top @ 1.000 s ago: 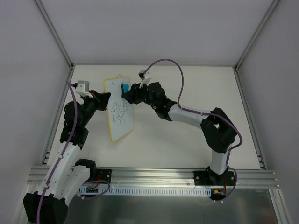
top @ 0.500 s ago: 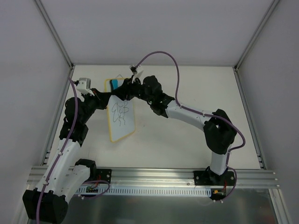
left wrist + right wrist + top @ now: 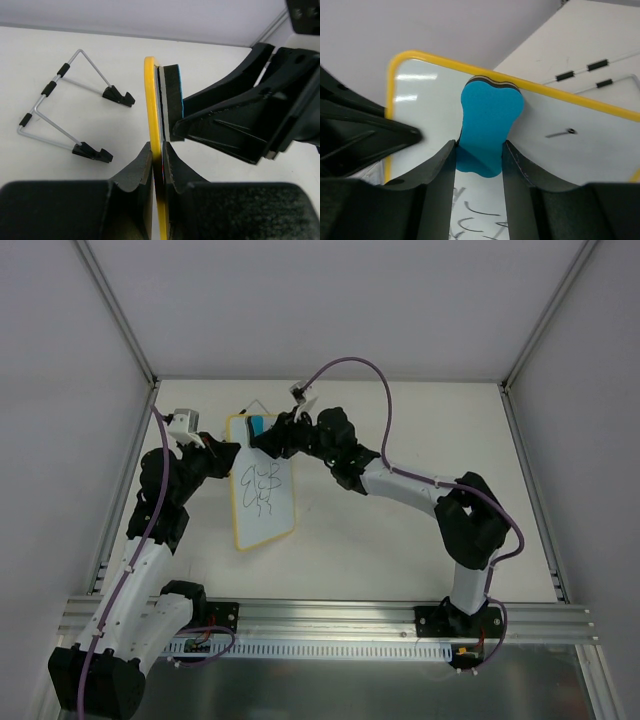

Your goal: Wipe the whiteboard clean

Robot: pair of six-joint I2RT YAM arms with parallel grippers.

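The whiteboard [image 3: 268,515], white with a yellow frame, is held up off the table at the far left. Black scribbles [image 3: 258,485] cover its middle. My left gripper [image 3: 229,464] is shut on its left edge; the left wrist view shows the yellow frame [image 3: 152,100] edge-on between the jaws of my left gripper [image 3: 159,151]. My right gripper [image 3: 479,150] is shut on a blue eraser [image 3: 490,122], which presses against the whiteboard [image 3: 570,145] near its top edge, just above the scribbles [image 3: 475,220]. From above, the eraser [image 3: 258,426] sits at the top left.
A wire stand [image 3: 50,88] with black feet lies on the table behind the board, also seen as the wire stand [image 3: 596,65] past the board's top edge. White walls close the table at the back and sides.
The right gripper slid the eraser left along the top of the board, then a little back to the right. The board shifted slightly in the left gripper's hold. The scribbles remain.
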